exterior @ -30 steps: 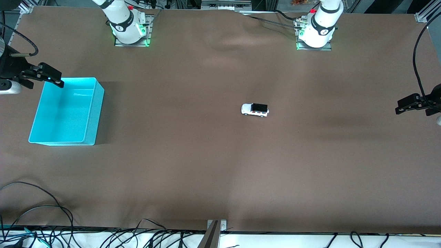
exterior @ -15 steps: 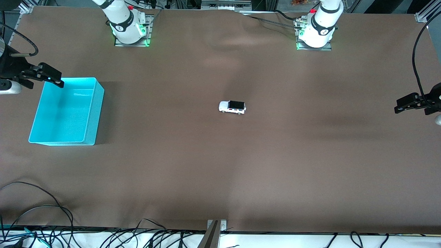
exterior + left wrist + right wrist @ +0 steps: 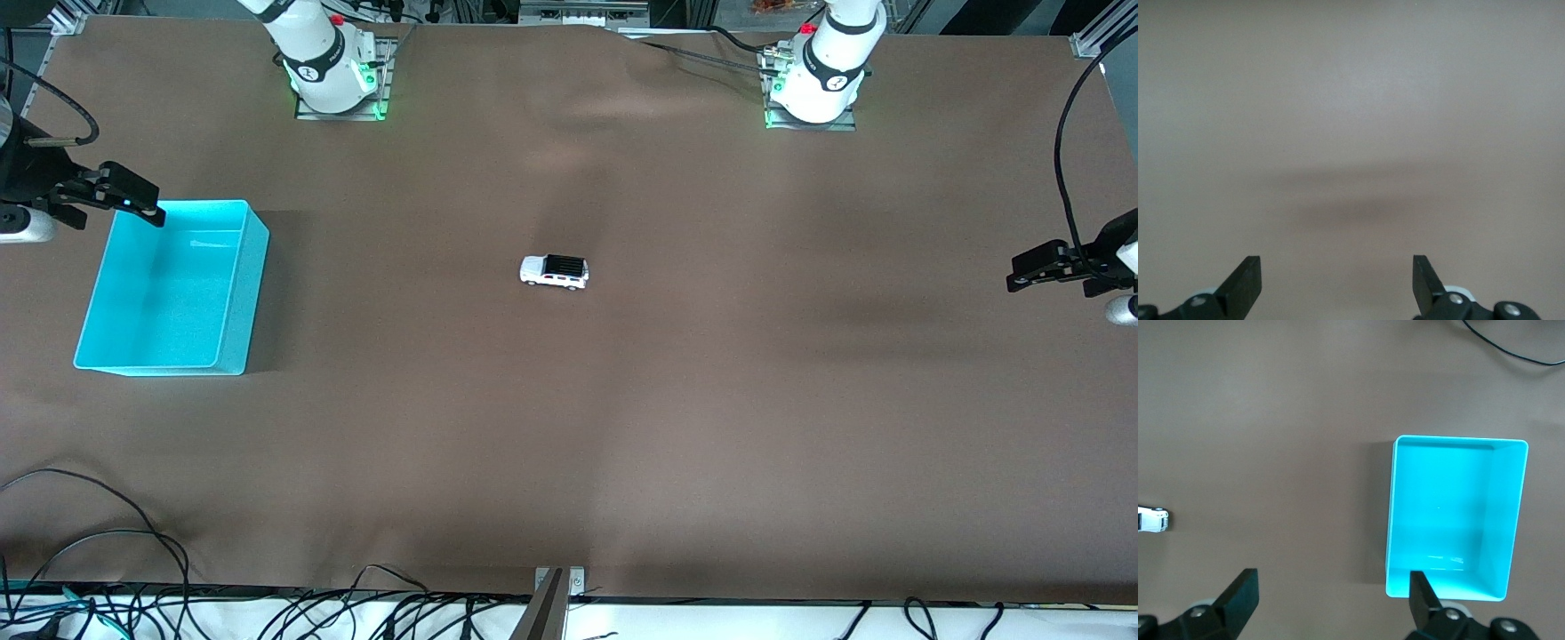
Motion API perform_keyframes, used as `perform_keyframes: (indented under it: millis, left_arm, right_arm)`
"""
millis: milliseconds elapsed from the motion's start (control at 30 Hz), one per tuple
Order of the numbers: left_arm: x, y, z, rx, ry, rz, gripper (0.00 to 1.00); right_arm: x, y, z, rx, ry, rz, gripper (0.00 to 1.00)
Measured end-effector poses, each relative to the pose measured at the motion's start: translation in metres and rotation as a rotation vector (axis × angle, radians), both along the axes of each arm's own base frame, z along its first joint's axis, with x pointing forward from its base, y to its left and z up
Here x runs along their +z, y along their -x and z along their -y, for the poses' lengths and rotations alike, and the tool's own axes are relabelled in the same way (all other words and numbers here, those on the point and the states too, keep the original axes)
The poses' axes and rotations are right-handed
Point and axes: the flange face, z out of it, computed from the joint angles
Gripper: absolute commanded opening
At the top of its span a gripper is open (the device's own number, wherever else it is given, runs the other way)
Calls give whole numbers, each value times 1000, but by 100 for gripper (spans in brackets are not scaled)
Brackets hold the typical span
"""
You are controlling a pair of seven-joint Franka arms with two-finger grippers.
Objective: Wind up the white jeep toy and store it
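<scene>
**A:** Front view is showing a wide brown table (image 3: pixel 569 427) with two white robot arms mounted along its top edge. Where is the toy sitting?

**B:** The white jeep toy (image 3: pixel 554 270) is rolling on its wheels near the middle of the table, alone, with nothing touching it. Its black roof is facing up and its length is lying along the table's long direction. The right wrist view is catching just its white end (image 3: pixel 1153 519) at the edge of the picture.

**A:** And the storage place?

**B:** A cyan bin (image 3: pixel 171 284) is resting at the right arm's end of the table, well apart from the toy. It is looking empty inside in both the front and right wrist views.

**A:** What are the arms doing?

**B:** The right tool (image 3: pixel 133 197) is hanging over the bin's corner, fingers spread apart and holding nothing. The left tool (image 3: pixel 1031 272) is hanging over bare table at the left arm's end, also spread apart and empty; its wrist camera is showing only brown surface.

**A:** How far along is the job?

**B:** I am judging that storing is still ahead, since the toy is lying out on the table and the bin is holding nothing. The winding has evidently been done, since the toy is rolling by itself. What is remaining, at the least, is grasping the jeep and setting it in the bin.
</scene>
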Motion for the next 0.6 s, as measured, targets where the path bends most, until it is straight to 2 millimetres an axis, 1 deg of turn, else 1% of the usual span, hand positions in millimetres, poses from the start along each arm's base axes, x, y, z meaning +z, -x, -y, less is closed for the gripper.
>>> perform_keyframes:
  millis: [601]
  left_arm:
    - [-3,0,4,-7,1,-7,100]
  right_arm:
    - [0,0,0,0,0,1,100]
